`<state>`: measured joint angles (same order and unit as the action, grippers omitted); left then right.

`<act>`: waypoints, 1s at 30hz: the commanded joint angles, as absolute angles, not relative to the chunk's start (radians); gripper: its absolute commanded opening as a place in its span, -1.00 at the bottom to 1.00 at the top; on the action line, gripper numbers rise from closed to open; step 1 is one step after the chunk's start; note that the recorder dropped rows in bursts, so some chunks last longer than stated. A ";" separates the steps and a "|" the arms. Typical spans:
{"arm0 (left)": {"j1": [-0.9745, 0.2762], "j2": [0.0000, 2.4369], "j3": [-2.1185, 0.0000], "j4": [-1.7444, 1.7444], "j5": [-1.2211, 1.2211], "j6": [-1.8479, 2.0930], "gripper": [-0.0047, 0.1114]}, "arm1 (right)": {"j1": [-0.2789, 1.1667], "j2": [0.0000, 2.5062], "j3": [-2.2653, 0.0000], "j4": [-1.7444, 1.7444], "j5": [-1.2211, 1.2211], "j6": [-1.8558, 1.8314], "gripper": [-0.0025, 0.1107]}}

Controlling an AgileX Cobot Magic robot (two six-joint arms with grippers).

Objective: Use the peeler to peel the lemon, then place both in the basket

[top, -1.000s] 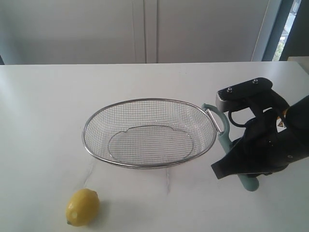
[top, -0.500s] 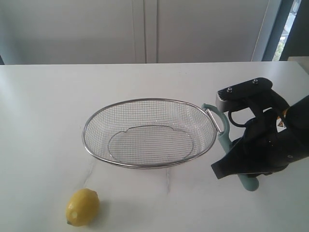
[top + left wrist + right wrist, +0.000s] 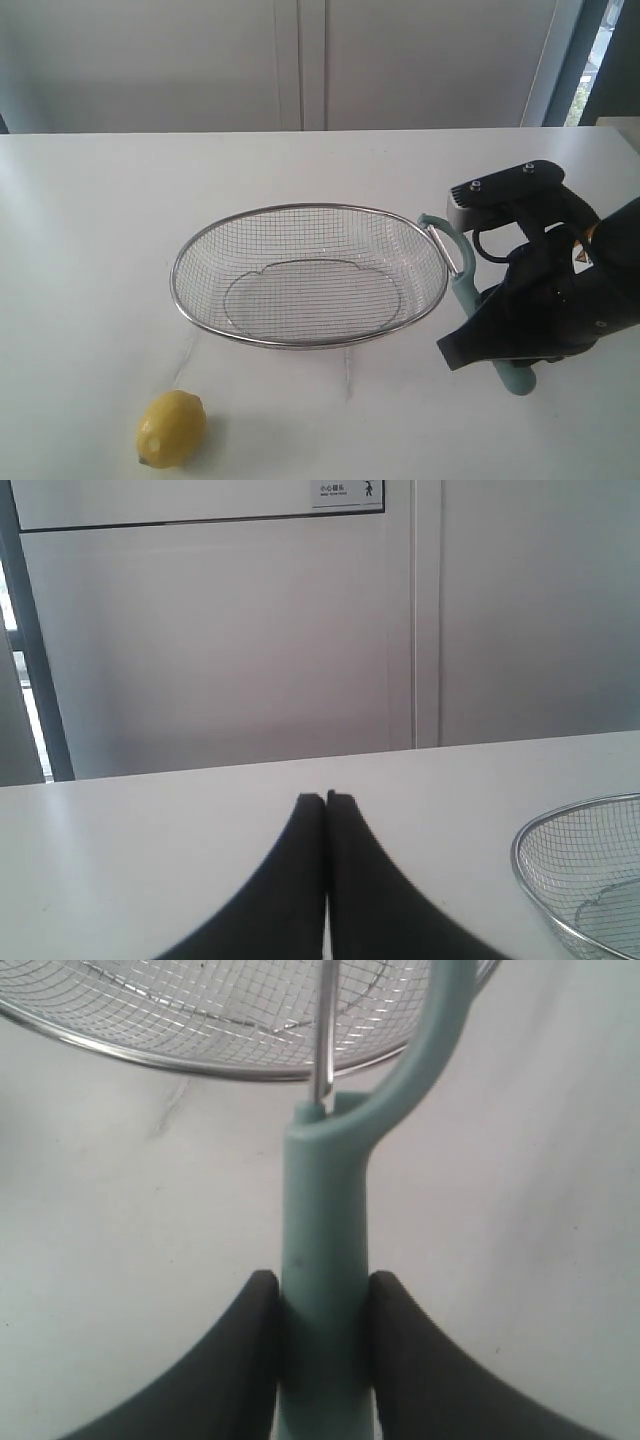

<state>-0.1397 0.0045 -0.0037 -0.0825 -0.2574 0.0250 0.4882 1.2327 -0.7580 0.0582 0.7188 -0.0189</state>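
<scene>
The yellow lemon (image 3: 171, 428) lies on the white table near its front edge, left of centre, with no gripper near it. The wire-mesh basket (image 3: 180, 290) stands empty in the middle. My right gripper (image 3: 497, 345) is shut on the pale teal handle of the peeler (image 3: 459, 275), just right of the basket. In the right wrist view both fingers press the peeler (image 3: 322, 1220) handle, and its loop head and blade reach toward the basket (image 3: 180, 1060) rim. My left gripper (image 3: 326, 800) is shut on nothing, over bare table; the exterior view does not show it.
The white table (image 3: 100, 200) stretches around the basket, with a pale wall of panels behind it. The basket's edge (image 3: 530, 880) shows at one side of the left wrist view.
</scene>
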 commanded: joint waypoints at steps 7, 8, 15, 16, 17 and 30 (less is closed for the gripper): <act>-0.141 0.000 0.000 -0.085 -0.270 0.027 -0.92 | 0.487 1.223 -0.757 0.051 0.701 -0.020 -0.96; -0.141 0.000 0.000 -0.085 -0.270 0.027 -0.92 | 0.487 1.223 -0.757 0.051 0.701 -0.020 -0.96; -0.141 0.000 0.000 -0.085 -0.270 0.027 -0.92 | 0.487 1.223 -0.757 0.051 0.701 -0.020 -0.96; -0.141 0.000 0.000 -0.085 -0.277 0.027 -0.92 | 0.487 1.223 -0.757 0.051 0.701 -0.020 -0.96; -0.141 0.000 0.000 -0.085 -0.284 0.027 -0.92 | 0.487 1.223 -0.757 0.051 0.701 -0.020 -0.96; -0.141 0.000 0.000 -0.085 -0.754 -0.236 -0.92 | 0.487 1.223 -0.757 0.051 0.701 -0.020 -0.96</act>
